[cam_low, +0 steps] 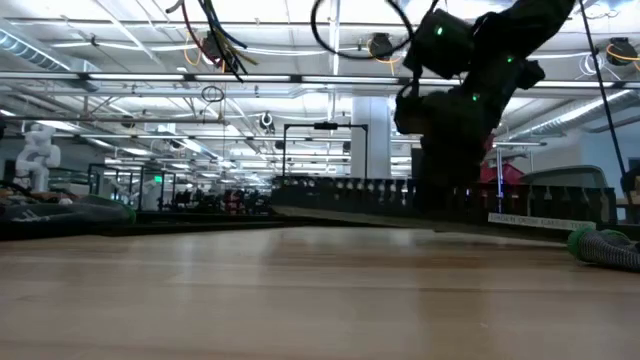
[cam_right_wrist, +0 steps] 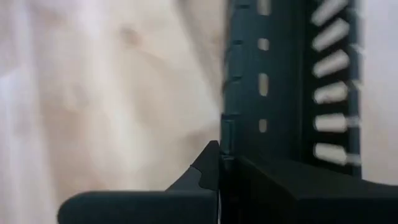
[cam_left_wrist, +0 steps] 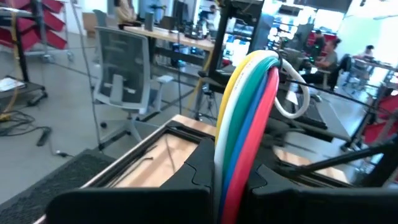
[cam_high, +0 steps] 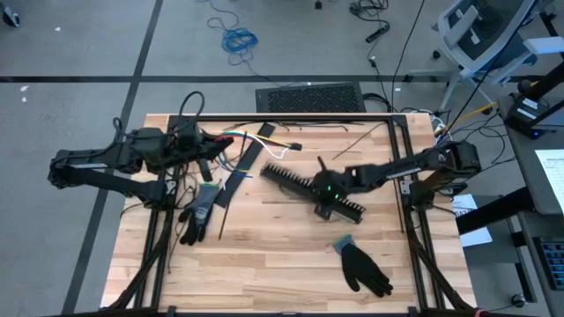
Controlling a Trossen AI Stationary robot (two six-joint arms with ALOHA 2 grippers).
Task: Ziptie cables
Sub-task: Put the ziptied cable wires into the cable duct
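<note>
The task looked under way: a black zip tie was already around the cables (cam_high: 236,139), just beyond the left gripper. In the high view the left gripper (cam_high: 204,143) sat in the upper left part of the wooden table (cam_high: 264,255), closed on the cables, whose coloured ends fanned toward the frame's centre. The right gripper (cam_high: 322,188) was at mid-frame, down on the black slotted strip (cam_high: 300,185), its jaws shut on the strip's edge. What seemed left was at most the finishing: getting the tie pulled tight. The left wrist view showed what the overhead could not: yellow, white, green, blue and red wires (cam_left_wrist: 245,118) packed side by side between the left gripper's (cam_left_wrist: 231,186) dark fingers, rising in an arc. The right wrist view gave only the strip's (cam_right_wrist: 280,81) slots and teeth close up, with the right gripper (cam_right_wrist: 219,163) pinched at its edge. The low view showed the strip (cam_low: 400,212) as a low dark rail and the wire ends (cam_low: 222,45) hanging at the top left. Two gloves (cam_high: 199,211) (cam_high: 363,267) appeared fully only from above.
</note>
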